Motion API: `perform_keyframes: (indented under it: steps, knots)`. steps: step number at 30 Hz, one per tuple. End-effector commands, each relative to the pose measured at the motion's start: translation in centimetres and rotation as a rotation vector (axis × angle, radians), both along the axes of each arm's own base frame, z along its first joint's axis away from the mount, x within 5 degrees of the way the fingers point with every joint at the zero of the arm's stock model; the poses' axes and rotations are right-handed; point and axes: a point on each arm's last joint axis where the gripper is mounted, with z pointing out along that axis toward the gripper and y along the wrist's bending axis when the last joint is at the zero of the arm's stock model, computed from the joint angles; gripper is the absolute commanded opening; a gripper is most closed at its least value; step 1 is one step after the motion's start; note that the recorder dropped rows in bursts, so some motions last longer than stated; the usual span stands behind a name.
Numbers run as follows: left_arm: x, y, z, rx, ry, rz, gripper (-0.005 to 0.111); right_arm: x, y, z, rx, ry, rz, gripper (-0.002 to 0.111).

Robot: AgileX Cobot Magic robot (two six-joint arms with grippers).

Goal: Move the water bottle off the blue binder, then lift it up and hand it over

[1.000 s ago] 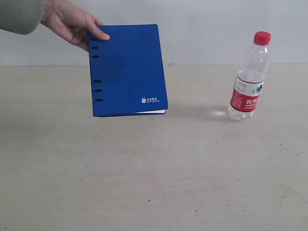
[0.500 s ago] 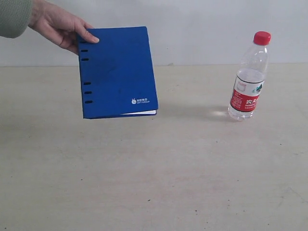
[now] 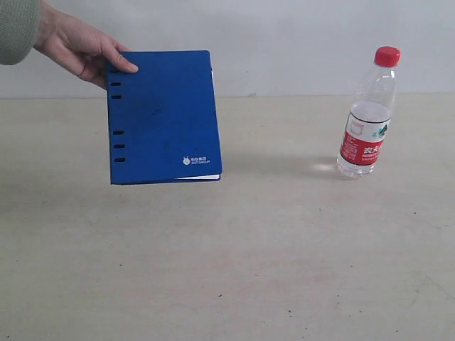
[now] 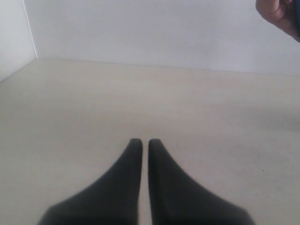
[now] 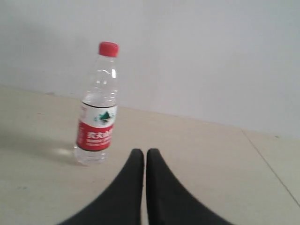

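A hand (image 3: 78,46) has moved the binder (image 3: 162,117) a bit to the left, held up over the table (image 3: 249,256). The bottle (image 3: 367,114) stands on the table, well apart from the binder, so that step looks done. Its cap (image 3: 387,55) is on; I cannot tell how full it is. My left gripper (image 4: 141,141) and right gripper (image 5: 140,152) are both squeezed closed and hold nothing.

Exterior camera: out front, slightly above table (image 3: 227,270), facing back wall (image 3: 284,42). Both wrist cameras sit low over the table, facing that wall. Exterior and right wrist share the bottle (image 5: 98,108); exterior and left wrist share the hand (image 4: 277,10).
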Motion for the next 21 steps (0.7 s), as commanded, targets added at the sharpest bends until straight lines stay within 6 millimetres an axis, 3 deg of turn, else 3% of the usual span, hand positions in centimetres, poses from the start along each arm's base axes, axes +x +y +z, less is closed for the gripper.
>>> perform_keyframes:
  steps: [1,7,21]
  knots:
    - [0.0,0.0,-0.1,0.003,0.001,-0.002,0.004,-0.1,-0.7,-0.3,0.021,0.031,-0.125,0.000]
    - [0.0,0.0,-0.1,0.003,0.001,-0.002,0.004,-0.4,-1.0,-1.8,0.059,0.191,-0.173,0.000]
    - [0.0,0.0,-0.1,0.003,0.001,-0.002,0.004,-0.4,-1.0,-1.8,0.062,0.195,-0.172,0.000]
